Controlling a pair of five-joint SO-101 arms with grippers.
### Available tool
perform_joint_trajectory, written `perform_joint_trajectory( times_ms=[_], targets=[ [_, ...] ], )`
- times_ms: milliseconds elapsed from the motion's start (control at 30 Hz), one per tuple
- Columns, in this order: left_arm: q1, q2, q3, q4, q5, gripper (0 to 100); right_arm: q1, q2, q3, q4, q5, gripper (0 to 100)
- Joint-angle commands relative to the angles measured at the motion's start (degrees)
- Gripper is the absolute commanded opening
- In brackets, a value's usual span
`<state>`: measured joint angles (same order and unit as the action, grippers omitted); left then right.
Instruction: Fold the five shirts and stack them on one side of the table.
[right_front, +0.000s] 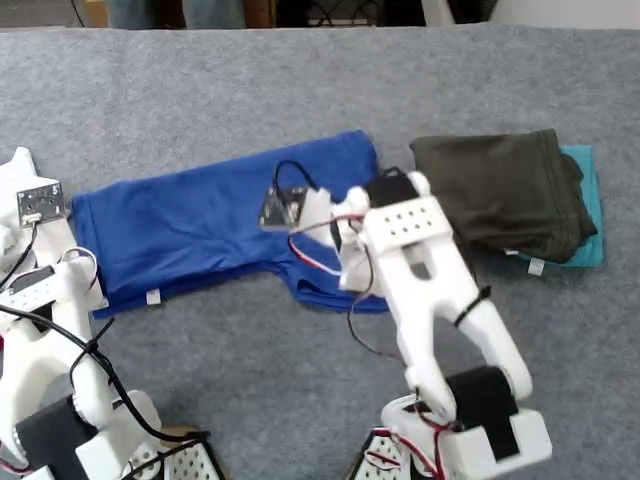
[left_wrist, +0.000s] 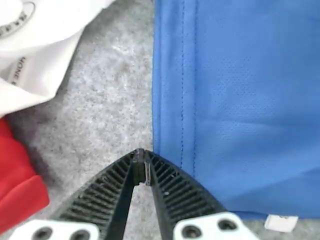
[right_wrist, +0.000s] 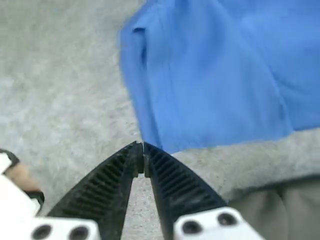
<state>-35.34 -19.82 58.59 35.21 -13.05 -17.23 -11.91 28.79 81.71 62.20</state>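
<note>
Looking at a blue shirt (right_front: 200, 225) stretched out long across the middle of the fuzzy grey table cover (right_front: 300, 80). Folded lengthwise into a wide strip, with one end bunched up under the right arm. Up close, a smooth, fine pinhole-mesh knit, with a straight double-stitched hem and a little white tag (left_wrist: 280, 222) poking out near the corner.

Over on the right side of the table: an olive shirt (right_front: 500, 190) folded into a chunky, soft rectangle. Sitting on top of a teal shirt (right_front: 590, 210), with just a strip of teal peeking out along the outer edge.

Left gripper (left_wrist: 140, 160): clamped together, ribbed black fingers meeting at the tips with nothing between them. Parked right at the blue hem, above the grey nap. Hard to say whether actually touching the cloth or just beside it.

Right gripper (right_wrist: 140, 152): same deal, pinched closed and empty, tips right at the rounded edge of the blue sleeve.

Near the left gripper, also a crumpled white shirt (left_wrist: 45, 45) with some print on it and a red shirt (left_wrist: 17, 190) with a plump rounded fold. Both separated from the blue one by a band of bare grey cover.
</note>
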Motion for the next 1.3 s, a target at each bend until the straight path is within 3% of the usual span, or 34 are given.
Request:
perform_joint_trajectory(
  times_ms=[0,133,533,833,1067,1267],
  targets=[
    [-0.48,-0.44,-0.13,-0.79,0.18,3,-1.85,-3.47,3.91,-2.11,4.92,13.9],
    [-0.4,-0.44,-0.13,-0.79,0.18,3,-2.99,-2.68,8.57,-8.88,6.68,25.3],
    [-0.4,-0.44,-0.13,-0.7,0.18,3,-4.48,12.88,12.35,-24.79,8.09,24.0],
    [-0.48,-0.44,-0.13,-0.44,0.18,3,-4.57,14.9,11.47,-23.47,8.09,23.7],
    [-0.66,-0.44,-0.04,-0.35,0.18,3,-4.31,14.99,11.12,-23.65,8.09,1.1],
    [-0.75,-0.44,-0.04,-0.35,0.18,3,-2.9,14.99,9.71,-24.35,7.65,1.4]
  ],
)
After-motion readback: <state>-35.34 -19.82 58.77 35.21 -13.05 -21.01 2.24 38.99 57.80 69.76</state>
